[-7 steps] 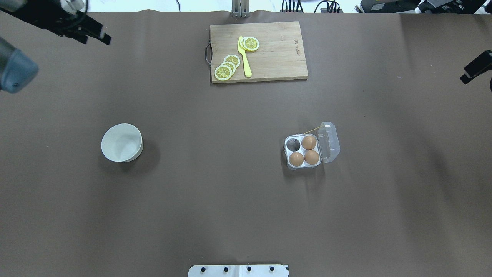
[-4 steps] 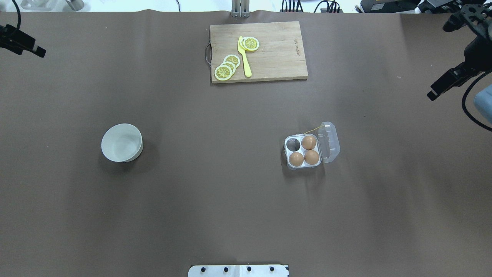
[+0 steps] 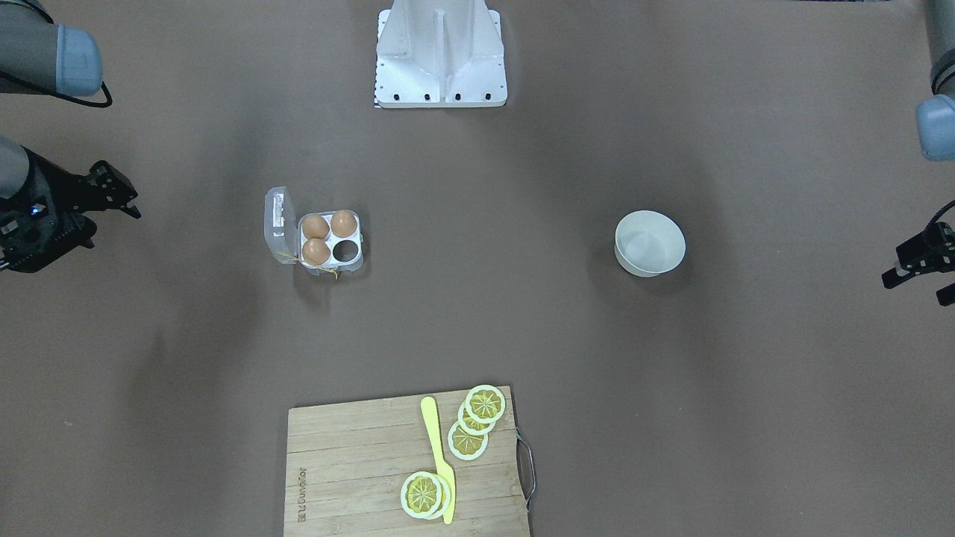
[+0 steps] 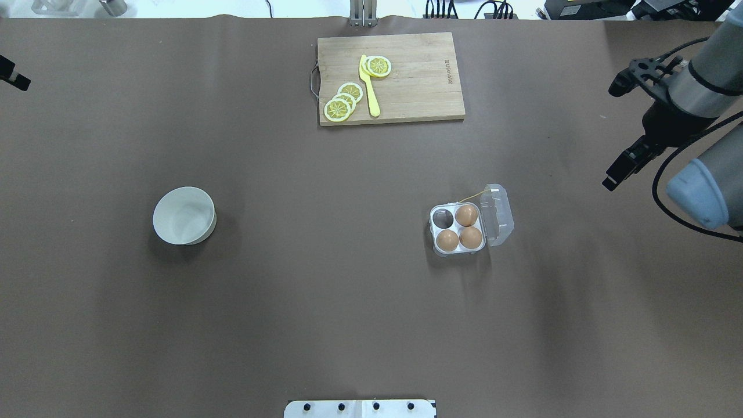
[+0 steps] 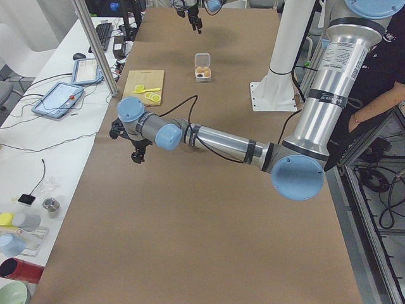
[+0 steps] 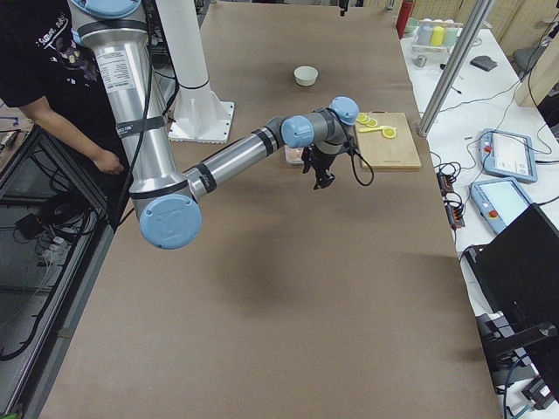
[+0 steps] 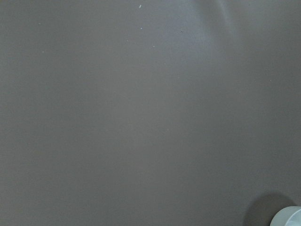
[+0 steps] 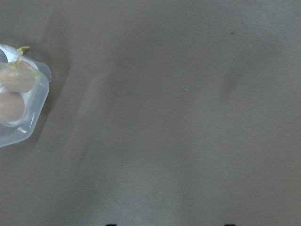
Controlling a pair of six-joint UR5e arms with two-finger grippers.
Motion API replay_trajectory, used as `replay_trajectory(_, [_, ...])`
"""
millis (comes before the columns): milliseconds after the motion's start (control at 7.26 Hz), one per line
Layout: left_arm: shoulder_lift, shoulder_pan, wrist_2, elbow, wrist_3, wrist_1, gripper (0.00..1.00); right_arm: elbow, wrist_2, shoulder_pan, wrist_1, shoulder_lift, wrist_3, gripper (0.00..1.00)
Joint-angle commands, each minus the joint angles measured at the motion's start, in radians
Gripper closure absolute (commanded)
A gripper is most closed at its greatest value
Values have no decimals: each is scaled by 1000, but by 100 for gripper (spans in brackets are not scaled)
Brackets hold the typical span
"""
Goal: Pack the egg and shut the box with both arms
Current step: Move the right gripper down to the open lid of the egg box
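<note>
The clear box (image 4: 458, 227) stands right of the table's middle with its lid (image 4: 498, 213) open to the right. Three orange-brown eggs (image 4: 466, 215) fill three cells and the far-left cell (image 4: 444, 218) is empty. The box also shows in the front view (image 3: 330, 240) and at the left edge of the right wrist view (image 8: 19, 108). My right gripper (image 4: 610, 179) hangs open and empty, high above the table to the box's right. My left gripper (image 3: 914, 289) is open and empty at the table's far left side, well beyond the bowl.
A round white bowl (image 4: 184, 215) stands on the left half and looks empty. A wooden cutting board (image 4: 418, 87) with lemon slices (image 4: 343, 101) and a yellow knife (image 4: 369, 87) lies at the far middle. A white stand base (image 3: 440, 56) is at the near edge.
My left gripper has drawn back toward the table's left edge. My right arm has come in from the right edge toward the box. The box, eggs and bowl have not moved.
</note>
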Motion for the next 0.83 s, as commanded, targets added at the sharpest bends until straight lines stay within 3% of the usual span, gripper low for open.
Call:
replay_trajectory(0, [0,-4,2,6,5,3,16,-63,2,-64,91,27,2,41])
replay_trajectory(138, [0,-4,2,6,7,3,16,-83,3,-93,90,87,9,41])
replay_trajectory(688, [0,-6,2,6,7,3,17,-83,6,-158,92,139,11,41])
